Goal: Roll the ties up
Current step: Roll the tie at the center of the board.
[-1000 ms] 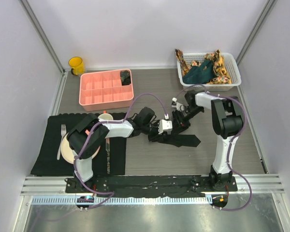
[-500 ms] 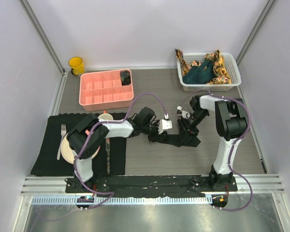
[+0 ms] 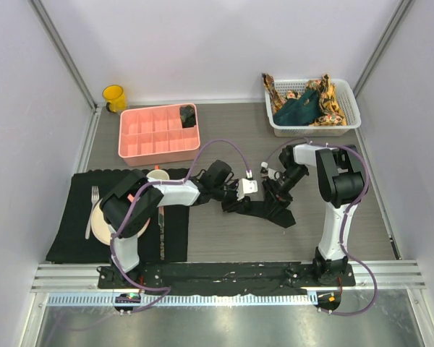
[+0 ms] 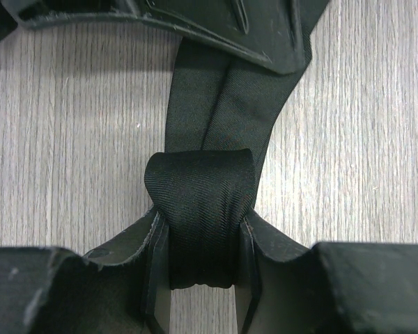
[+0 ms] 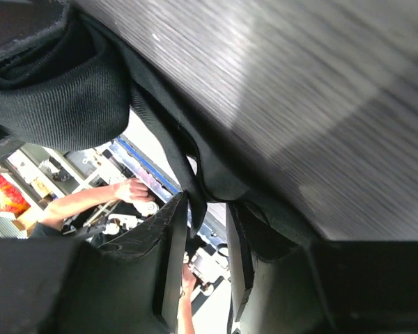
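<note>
While our left gripper [image 4: 200, 236] is clenched on the rolled end of the black tie [image 4: 198, 181], its tail runs out flat over the table [image 4: 70, 125] to our right gripper [image 5: 205, 209], where a fold sits between the fingers [image 5: 167, 264]; we cannot tell if they pinch it. Slack or a skewed pull there could loosen the roll.

The right pincer [image 3: 273, 191] has shifted a little toward the near edge of the bench [image 3: 224, 246], and its forearm has swung that way with it. The loose wide end of the black tie [image 3: 276, 215] lay stretched out flat a second ago, with its tip pointing right. Now it is drawn in shorter and more bunched, and the tip angles toward the near edge.
</note>
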Controlling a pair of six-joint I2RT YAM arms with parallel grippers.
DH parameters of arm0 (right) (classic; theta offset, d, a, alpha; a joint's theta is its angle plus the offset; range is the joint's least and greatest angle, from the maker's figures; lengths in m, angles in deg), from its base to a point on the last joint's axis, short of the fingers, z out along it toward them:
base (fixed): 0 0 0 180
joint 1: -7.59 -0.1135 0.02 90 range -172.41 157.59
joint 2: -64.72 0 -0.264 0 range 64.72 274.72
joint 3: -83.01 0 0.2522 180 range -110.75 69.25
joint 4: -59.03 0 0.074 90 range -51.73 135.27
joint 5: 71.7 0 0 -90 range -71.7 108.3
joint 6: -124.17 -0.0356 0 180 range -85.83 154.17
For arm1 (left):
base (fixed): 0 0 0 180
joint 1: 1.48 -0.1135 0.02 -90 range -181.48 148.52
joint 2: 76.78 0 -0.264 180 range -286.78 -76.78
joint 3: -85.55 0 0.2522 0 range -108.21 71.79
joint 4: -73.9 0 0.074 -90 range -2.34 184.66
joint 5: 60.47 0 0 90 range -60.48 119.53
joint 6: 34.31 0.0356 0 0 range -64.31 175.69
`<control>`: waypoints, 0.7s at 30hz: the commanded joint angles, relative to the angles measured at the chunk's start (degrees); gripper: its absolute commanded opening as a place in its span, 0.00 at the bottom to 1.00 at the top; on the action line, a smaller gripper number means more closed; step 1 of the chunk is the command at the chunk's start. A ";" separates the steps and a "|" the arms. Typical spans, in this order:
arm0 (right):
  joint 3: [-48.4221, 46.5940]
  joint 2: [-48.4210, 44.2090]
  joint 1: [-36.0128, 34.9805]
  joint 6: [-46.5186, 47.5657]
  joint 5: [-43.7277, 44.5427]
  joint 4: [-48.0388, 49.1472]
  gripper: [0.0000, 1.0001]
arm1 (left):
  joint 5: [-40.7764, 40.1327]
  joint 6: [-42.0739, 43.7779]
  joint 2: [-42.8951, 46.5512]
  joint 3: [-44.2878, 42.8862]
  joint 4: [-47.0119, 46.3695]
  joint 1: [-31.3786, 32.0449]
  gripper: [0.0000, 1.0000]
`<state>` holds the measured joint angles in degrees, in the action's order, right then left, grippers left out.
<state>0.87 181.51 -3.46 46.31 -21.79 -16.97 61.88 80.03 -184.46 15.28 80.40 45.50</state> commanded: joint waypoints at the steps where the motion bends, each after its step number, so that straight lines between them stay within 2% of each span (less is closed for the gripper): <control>1: -1.93 0.72 -0.82 0.96 -2.09 -0.60 0.29 | -2.65 -0.17 -1.57 1.84 4.28 0.04 0.14; 2: -2.28 0.63 -0.90 0.78 -1.83 -0.60 0.26 | -2.74 -0.17 -1.48 1.93 4.28 0.13 0.14; 3: -2.98 0.54 -0.73 0.87 -1.04 -1.04 0.16 | -2.83 0.01 -1.39 2.02 4.28 0.13 0.14; 5: -3.95 0.19 -0.29 1.30 -0.42 -2.09 0.14 | -2.91 0.01 -1.22 2.11 4.45 0.13 0.13; 8: -6.32 -0.33 0.06 2.62 1.16 -4.20 0.22 | -2.92 0.27 -0.96 2.28 4.72 0.04 0.14; 11: -7.73 -0.34 0.06 2.71 0.55 -4.82 0.19 | -2.83 0.45 -1.04 2.37 4.89 -0.05 0.13; 14: -8.35 0.71 0.06 3.24 -0.16 -6.14 0.24 | -2.83 0.45 -1.04 2.37 4.89 0.04 0.13; 18: -7.82 1.15 0.06 3.77 0.28 -6.67 0.23 | -2.92 0.62 -1.13 2.19 5.16 -0.05 0.13; 19: -7.82 1.33 0.06 4.11 0.37 -6.93 0.24 | -2.83 0.62 -1.04 2.19 5.16 -0.05 0.13; 20: -7.82 1.85 -0.11 4.21 0.89 -7.63 0.30 | -2.83 0.71 -1.04 2.19 5.16 -0.05 0.13; 21: -7.73 2.12 -0.20 4.47 1.07 -7.90 0.31 | -2.83 0.71 -1.04 2.28 5.16 -0.05 0.13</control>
<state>-5.80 182.72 -3.55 49.07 -21.27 -22.04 61.86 80.09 -184.46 15.43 80.18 45.48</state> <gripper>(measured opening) 0.282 0.347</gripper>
